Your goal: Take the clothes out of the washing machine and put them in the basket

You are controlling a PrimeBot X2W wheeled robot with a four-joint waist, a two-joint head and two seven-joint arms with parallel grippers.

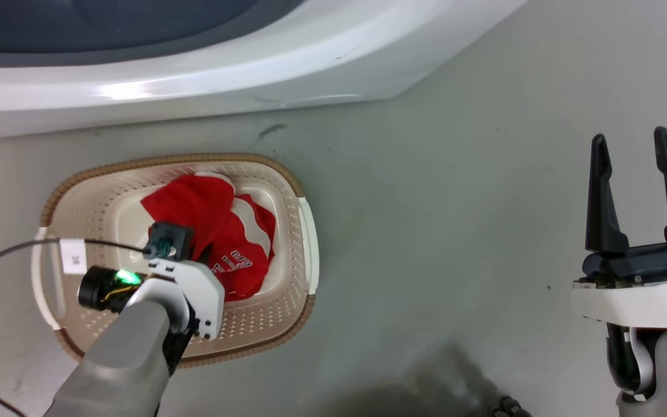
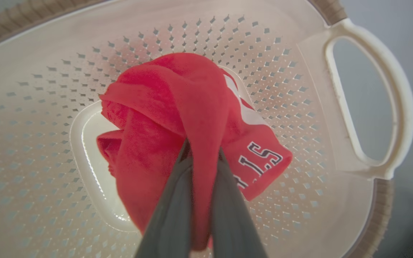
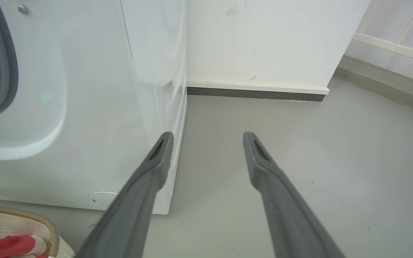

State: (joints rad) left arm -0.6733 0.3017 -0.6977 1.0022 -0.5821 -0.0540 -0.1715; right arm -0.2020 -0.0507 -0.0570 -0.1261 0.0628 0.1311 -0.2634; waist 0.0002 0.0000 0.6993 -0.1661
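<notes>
Where the left gripper (image 2: pixel 203 148) ends, we have its two fingers pinched tight on a fold of the clothes (image 2: pixel 156 107). The red cloth is squeezed up between them and drapes over both tips. Below that pinch, the rest of the bundle is red with a white panel and dark-edged lettering. It sits in the basket (image 2: pixel 299 68), mostly on its smooth bottom.

We judge this to be the putting-down step, since the load is inside the basket and looks to be resting there. What we need next is to part the fingers, let the fold drop, and lift straight up so the cloth does not snag and ride out with us. After that we would turn back to the washing machine (image 1: pixel 194 87). We cannot tell whether more is left inside, as we see no more than a sliver of its grey door seal (image 3: pixel 9 71) in the right wrist view.

Our left forearm (image 1: pixel 119 359) comes in from the lower left of the head view and crosses the near rim. It bends at the wrist so the fingers point down into the basket. Our right gripper (image 1: pixel 630 136) is spread wide and empty, fingers pointing up the head view. It hangs over the bare floor (image 1: pixel 426 243), well apart from the basket and near the machine's front corner.
</notes>
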